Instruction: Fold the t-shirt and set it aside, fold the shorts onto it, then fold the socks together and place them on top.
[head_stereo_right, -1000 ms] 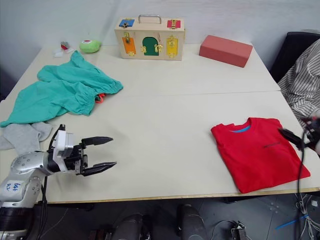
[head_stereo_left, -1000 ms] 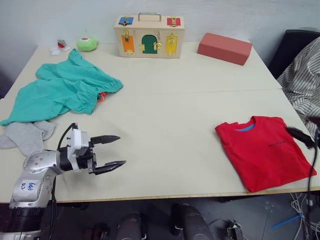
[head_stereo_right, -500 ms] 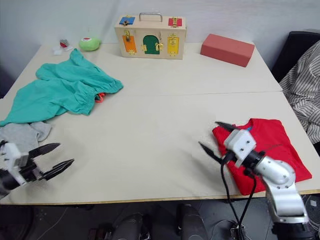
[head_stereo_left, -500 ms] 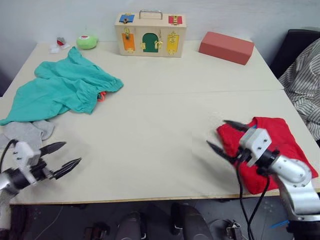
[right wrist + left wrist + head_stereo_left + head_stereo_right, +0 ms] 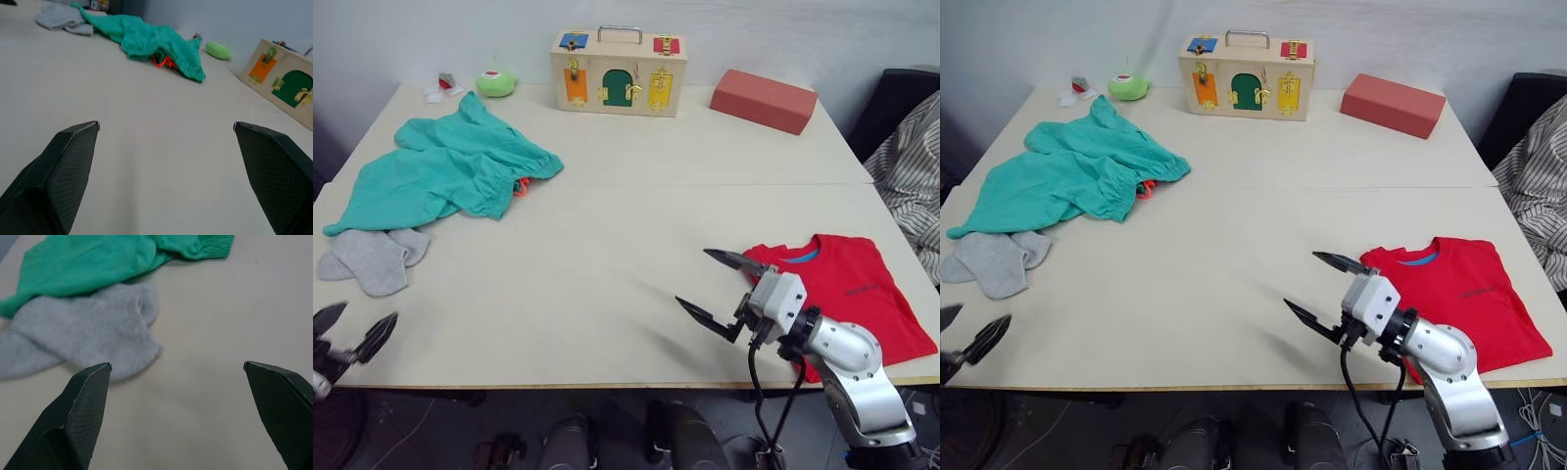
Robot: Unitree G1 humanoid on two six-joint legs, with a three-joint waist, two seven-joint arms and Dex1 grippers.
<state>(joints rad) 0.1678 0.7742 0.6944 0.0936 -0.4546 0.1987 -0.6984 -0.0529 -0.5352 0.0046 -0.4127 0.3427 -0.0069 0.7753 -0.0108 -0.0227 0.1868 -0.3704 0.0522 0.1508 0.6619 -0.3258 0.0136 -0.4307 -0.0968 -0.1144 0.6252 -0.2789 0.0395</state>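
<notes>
Lying folded, t-shirt (image 5: pixel 847 296), chest mark unreadable

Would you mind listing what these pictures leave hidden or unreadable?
- The shorts: orange bit at the waistband, mostly tucked under cloth in the eye views; trim or drawstring unclear.
- The t-shirt: chest mark too small to read; near edge hidden by the right gripper.
- The left gripper: cut off by the left eye view's edge.

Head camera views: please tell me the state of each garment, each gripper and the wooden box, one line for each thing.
t-shirt: folded, flat near the table's right front edge.
shorts: unfolded, crumpled, on the left.
socks: unfolded, lying together by the shorts' lower edge.
left gripper: open, holds nothing.
right gripper: open, holds nothing, over bare table beside the t-shirt.
wooden latch box: upright, doors closed.
</notes>
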